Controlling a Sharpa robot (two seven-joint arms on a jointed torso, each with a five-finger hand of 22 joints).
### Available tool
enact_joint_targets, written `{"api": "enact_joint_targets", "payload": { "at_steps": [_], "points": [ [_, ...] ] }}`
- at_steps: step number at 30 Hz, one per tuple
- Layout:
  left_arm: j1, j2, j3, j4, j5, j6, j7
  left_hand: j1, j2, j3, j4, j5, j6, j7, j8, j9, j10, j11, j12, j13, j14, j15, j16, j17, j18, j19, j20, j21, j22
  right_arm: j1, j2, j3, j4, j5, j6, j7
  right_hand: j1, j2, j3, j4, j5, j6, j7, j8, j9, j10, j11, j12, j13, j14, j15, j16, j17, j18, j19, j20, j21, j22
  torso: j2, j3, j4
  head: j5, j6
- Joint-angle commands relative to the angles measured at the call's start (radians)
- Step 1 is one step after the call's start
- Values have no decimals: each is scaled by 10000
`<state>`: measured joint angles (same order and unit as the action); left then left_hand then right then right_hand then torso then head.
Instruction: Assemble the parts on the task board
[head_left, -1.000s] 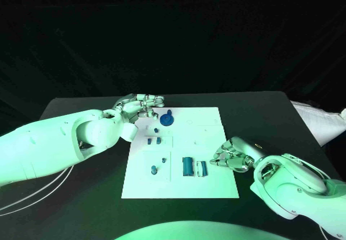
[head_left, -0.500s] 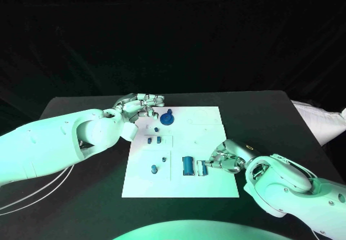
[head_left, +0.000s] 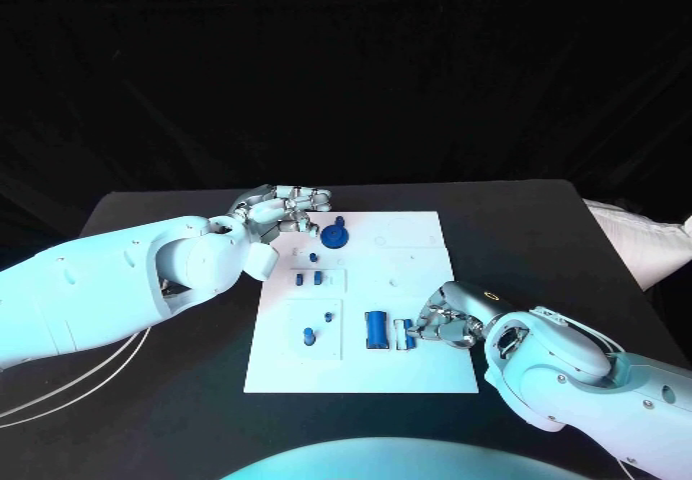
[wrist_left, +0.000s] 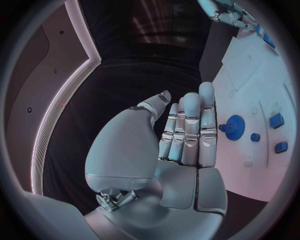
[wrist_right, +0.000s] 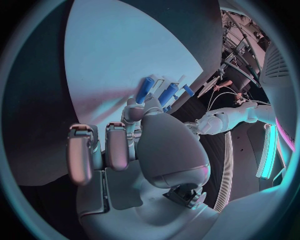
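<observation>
Two white arms of mine reach over a flat black table (head_left: 159, 215) set against a dark backdrop, with the white rectangular task board (head_left: 418, 262) at its middle. On the board, a round blue gear-like part (head_left: 335, 237) sits toward 12 o'clock, small blue pegs (head_left: 307, 281) stand just below it, two small blue pieces (head_left: 315, 330) lie toward 8 o'clock, and a long blue cylinder part (head_left: 376, 329) lies toward 6 o'clock beside a thinner blue bar (head_left: 405, 335). My silver left hand (head_left: 277, 211) hovers at the board's 11 o'clock corner, near the gear; the left wrist view shows its fingers (wrist_left: 189, 127) straight, side by side and holding nothing. My silver right hand (head_left: 444, 322) is at the board's 4 o'clock edge, fingertips at the thinner bar. I cannot tell whether they actually grip it, since my own hand hides the spot in the right wrist view.
</observation>
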<state>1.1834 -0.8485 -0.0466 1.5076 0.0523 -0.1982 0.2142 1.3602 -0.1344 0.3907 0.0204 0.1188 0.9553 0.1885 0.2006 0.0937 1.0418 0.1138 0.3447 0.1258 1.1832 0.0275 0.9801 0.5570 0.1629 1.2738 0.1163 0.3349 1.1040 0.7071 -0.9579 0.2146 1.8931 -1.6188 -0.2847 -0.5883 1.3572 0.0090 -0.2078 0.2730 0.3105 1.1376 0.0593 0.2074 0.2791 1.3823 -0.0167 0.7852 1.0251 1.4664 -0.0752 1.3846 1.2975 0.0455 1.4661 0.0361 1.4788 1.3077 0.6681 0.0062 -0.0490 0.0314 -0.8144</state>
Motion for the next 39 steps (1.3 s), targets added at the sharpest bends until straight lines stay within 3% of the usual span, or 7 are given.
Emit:
{"api": "enact_joint_targets", "payload": {
  "at_steps": [1,9,14,23,34,39],
  "points": [
    [0,24,7,5,-27,183,57,-3,62,-43,-17,53,-99,-4,43,-16,-65,-24,31,-12,-53,-15,31,-11,178,-7,65,-36,-16,-13,33,-10,-32,-297,434,-77,184,20,0,-78,-166,89,10,19,26,63,5,41,29,570,-29,51,16,-115,123,15,42,1477,3,0,-17,11,-4],
    [0,27,7,9,-27,179,56,29,73,-42,-29,54,-107,-1,58,-20,-77,-23,50,-14,-58,-17,39,-20,180,-2,63,-42,-25,-13,105,-23,-86,-369,537,-78,438,111,84,-195,-398,108,-13,22,55,76,-18,85,85,573,-50,60,34,-118,132,-5,47,1488,-3,5,-8,9,-14],
    [0,21,8,6,-27,183,48,29,73,-42,-29,54,-107,-1,58,-20,-77,-23,50,-14,-58,-17,39,-20,180,-2,63,-42,-25,-13,120,-32,-99,-461,609,-81,713,196,233,-341,-880,111,-25,17,80,69,-31,76,106,571,-64,55,35,-117,128,-23,40,1484,-5,5,-2,26,-19],
    [-1,2,7,8,-27,205,33,29,73,-42,-29,54,-107,-1,58,-20,-77,-23,50,-14,-58,-17,39,-20,180,-2,63,-42,-25,-14,109,-36,-58,-668,585,-102,812,233,308,-395,-962,115,-34,15,90,74,-39,89,125,573,-68,60,46,-120,136,-28,46,1494,-1,10,-30,24,-17],
    [-2,2,7,10,-36,231,9,29,73,-42,-29,54,-107,-1,58,-20,-77,-23,50,-14,-58,-17,39,-20,180,-2,63,-42,-25,-14,105,-36,-23,-1144,628,-113,888,202,340,-450,-973,110,-37,9,96,64,-43,68,119,572,-72,55,41,-118,132,-31,40,1489,-3,8,-8,1,-18],
    [-2,-12,7,12,-51,233,1,29,73,-42,-29,54,-107,-1,58,-20,-77,-23,50,-14,-58,-17,39,-20,180,-2,63,-42,-25,-15,103,-36,22,-1961,1065,-115,840,21,279,-465,-1087,43,19,-33,90,-41,-3,-183,-31,546,-49,-26,-67,-97,68,-26,-23,1412,-1,9,-19,8,-29]
  ]
}}
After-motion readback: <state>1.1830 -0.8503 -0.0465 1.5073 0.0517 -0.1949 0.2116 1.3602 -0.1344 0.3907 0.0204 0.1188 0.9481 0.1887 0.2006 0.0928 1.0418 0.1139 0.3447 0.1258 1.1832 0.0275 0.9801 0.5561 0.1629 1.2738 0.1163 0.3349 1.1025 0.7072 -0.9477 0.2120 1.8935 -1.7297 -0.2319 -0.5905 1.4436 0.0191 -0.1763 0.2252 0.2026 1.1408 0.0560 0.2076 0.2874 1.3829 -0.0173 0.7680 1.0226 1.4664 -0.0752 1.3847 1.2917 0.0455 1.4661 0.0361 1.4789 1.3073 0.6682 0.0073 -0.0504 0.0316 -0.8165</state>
